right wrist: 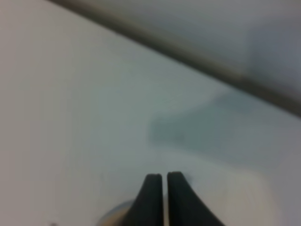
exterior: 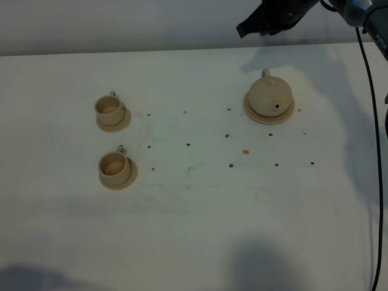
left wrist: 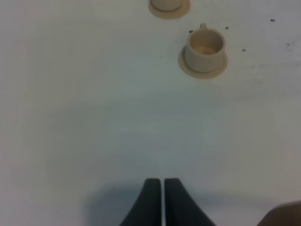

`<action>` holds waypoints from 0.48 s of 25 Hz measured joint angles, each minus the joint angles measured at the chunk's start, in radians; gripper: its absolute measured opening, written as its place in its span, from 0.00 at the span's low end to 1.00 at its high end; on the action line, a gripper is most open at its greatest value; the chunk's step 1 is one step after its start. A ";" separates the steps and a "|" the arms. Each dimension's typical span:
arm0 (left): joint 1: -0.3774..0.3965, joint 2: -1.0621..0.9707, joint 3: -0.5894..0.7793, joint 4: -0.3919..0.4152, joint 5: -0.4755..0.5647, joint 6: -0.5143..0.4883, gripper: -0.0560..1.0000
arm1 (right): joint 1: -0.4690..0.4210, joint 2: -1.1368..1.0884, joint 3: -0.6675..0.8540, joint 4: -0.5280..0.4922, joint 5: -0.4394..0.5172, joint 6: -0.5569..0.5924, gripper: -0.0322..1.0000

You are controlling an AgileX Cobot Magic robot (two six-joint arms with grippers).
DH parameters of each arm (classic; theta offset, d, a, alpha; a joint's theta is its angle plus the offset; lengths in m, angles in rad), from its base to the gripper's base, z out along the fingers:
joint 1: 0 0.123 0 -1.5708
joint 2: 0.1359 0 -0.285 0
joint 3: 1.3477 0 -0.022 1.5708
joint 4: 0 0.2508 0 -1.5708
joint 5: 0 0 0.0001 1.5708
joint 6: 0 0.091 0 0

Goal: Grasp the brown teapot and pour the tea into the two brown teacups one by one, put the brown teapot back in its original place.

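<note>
soft even light, dim shadows pooling on the table (exterior: 200, 212); right wrist view badly blurred.

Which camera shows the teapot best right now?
The exterior high view: the whole teapot sits on its coaster, unobstructed. The left wrist view shows only cups, no teapot. The right wrist view shows just a blurred tan sliver, unidentifiable.

A white table (exterior: 194, 230) fills most of the exterior high view, and a grey wall (exterior: 121, 24) runs along the top of the frame. Small dark holes (exterior: 188, 145) dot the middle of the tabletop in three loose rows. A tiny orange-brown speck (exterior: 245, 151) lies right of centre, between the two lower rows. Soft grey shadows (exterior: 267, 267) darken the bottom edge and lower left corner.
</note>
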 joint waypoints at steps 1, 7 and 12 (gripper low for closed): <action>0.000 0.000 0.000 0.000 0.000 0.000 0.04 | -0.001 0.009 0.000 0.003 0.002 0.000 0.05; 0.000 0.000 0.000 0.000 0.000 0.000 0.04 | -0.001 0.047 -0.003 0.041 -0.004 -0.002 0.05; 0.000 0.000 0.000 0.000 0.000 0.000 0.04 | -0.001 0.077 -0.003 0.057 -0.011 -0.004 0.05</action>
